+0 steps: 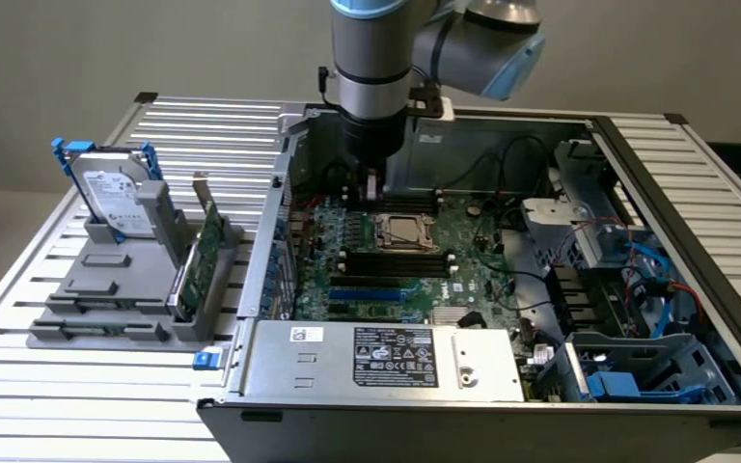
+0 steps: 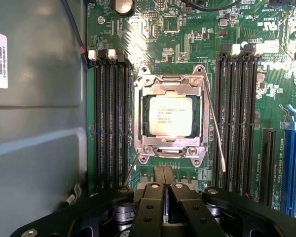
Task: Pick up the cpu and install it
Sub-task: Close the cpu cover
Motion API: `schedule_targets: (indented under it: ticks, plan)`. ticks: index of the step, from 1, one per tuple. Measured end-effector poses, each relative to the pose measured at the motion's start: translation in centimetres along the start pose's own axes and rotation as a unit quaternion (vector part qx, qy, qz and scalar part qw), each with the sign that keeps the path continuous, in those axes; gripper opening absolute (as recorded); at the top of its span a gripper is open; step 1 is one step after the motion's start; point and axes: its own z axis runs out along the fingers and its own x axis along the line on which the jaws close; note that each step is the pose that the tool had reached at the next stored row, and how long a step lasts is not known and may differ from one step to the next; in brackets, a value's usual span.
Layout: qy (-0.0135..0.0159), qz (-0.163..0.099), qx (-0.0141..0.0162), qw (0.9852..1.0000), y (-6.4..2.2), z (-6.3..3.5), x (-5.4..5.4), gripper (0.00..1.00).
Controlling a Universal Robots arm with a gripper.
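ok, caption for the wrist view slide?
Shut, empty gripper poised beside the socket on the motherboard, with the cpu sitting inside it.

arm (image 1: 370, 58) 1 | gripper (image 2: 164, 170) 1 | cpu (image 2: 170, 114) 1 | socket (image 2: 142, 113) 1 | slot banks (image 2: 111, 118) 2 | board (image 2: 187, 44) 1 | drive (image 1: 111, 198) 1 | card (image 1: 204, 256) 1 | holder (image 1: 100, 299) 1 | case (image 1: 474, 429) 1 | power supply (image 1: 384, 357) 1
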Motion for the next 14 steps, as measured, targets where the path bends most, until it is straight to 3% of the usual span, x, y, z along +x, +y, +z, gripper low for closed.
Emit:
schedule_targets:
  ticks: [8,14]
  plan:
    - [0.0,0.0,-0.0007,1.0,-1.12,-0.15,-0.1,0.11]
    - [0.0001,0.0,-0.0009,1.0,-1.47,-0.72,-0.2,0.11]
